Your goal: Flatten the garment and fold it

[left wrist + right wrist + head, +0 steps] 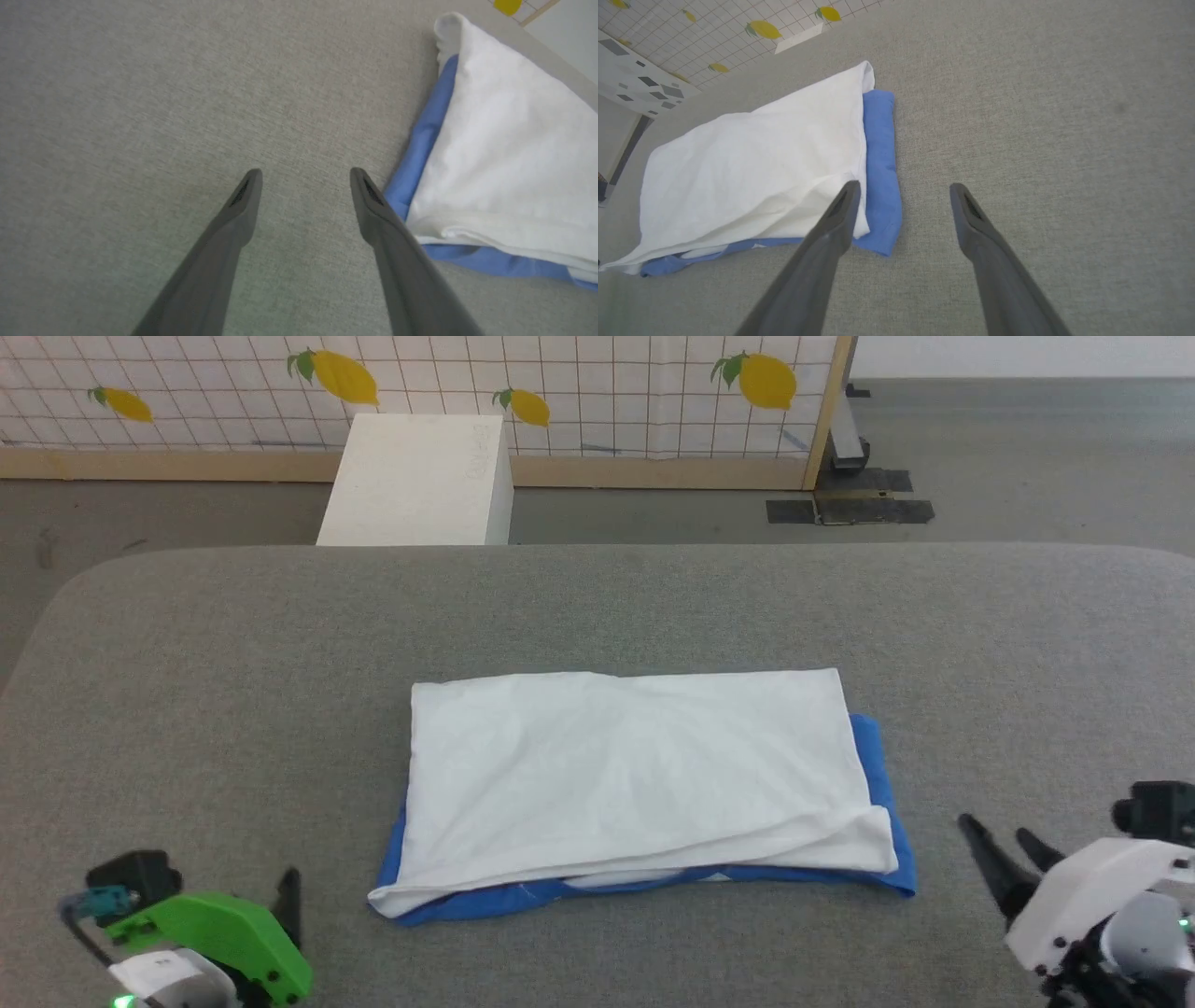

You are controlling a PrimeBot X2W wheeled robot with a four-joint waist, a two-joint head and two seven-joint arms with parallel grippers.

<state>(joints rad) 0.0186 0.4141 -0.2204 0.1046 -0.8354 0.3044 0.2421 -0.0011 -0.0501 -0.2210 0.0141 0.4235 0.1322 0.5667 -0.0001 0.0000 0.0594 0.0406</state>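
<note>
The garment (635,775) lies folded into a wide rectangle in the middle of the grey table (597,607), white body on top, blue sleeve cloth showing along its near and side edges. My left gripper (306,175) hovers open over bare table to the left of the garment (504,158), its jaws empty. In the head view the left gripper (289,887) sits at the lower left with one dark finger showing. My right gripper (903,189) is open and empty beside the blue right edge of the garment (752,168); it appears in the head view (1004,845) at the lower right.
A white box (420,476) stands on the floor beyond the table's far edge. Behind it runs a tiled wall panel with lemon prints (560,392) on a wooden frame. Grey table surface spreads wide around the garment on all sides.
</note>
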